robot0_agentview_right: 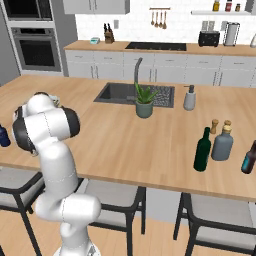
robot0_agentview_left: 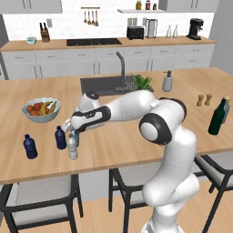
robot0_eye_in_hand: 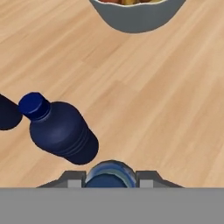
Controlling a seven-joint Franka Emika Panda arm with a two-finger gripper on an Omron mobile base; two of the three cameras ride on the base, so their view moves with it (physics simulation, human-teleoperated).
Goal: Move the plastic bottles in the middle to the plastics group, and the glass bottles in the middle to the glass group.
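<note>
A wooden island worktop (robot0_agentview_left: pixel 136 136) carries everything. The tall green glass bottle (robot0_agentview_right: pixel 202 149) stands near its front right edge, just beside the grey-blue glass bottle (robot0_agentview_right: pixel 222 143). Toward the front left corner stand two navy plastic bottles (robot0_agentview_left: pixel 60 137) (robot0_agentview_left: pixel 30 146) and a clear bottle (robot0_agentview_left: pixel 73 147) — beside them the gripper (robot0_agentview_left: pixel 73 132) is clamped on the teal bottle (robot0_eye_in_hand: pixel 108 174).

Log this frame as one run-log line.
fingers: shut on translucent teal-blue plastic bottle | clear plastic bottle: standing beside navy plastic bottles | tall green glass bottle: by grey-blue glass bottle
</note>
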